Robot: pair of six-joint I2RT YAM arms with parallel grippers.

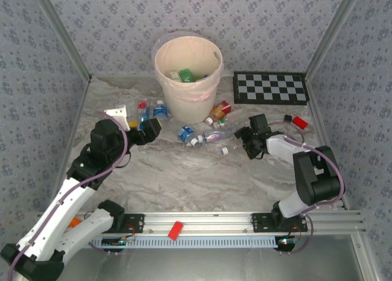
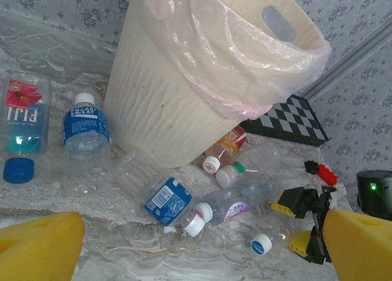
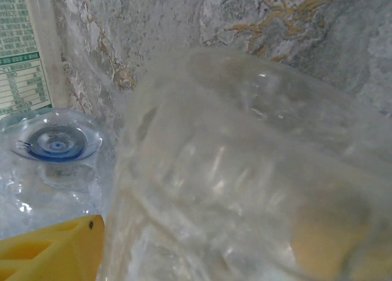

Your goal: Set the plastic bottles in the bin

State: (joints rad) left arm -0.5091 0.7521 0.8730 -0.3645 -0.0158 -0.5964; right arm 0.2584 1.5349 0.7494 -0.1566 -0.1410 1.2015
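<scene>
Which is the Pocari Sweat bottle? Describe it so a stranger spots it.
Find the big cream bin at the back of the table. Just left of its base in the top view sit two clear bottles; the Pocari Sweat bottle is nearer the bin. Its blue label and white cap set it apart from the blue-capped Fiji bottle beside it.

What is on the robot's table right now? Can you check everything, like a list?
Surface: marbled table top, bare near the arms.
Job's things: bin upright at the back, green bottle inside; other bottles lie on the table around its base.
Clutter: checkerboard right of the bin; red block on the front rail.
End effectors: left end effector open, holding nothing; right end effector has a clear bottle between its fingers, grip unclear.
Cables: cables loop along both arms.
Surroundings: flower-patterned walls on three sides.
</scene>
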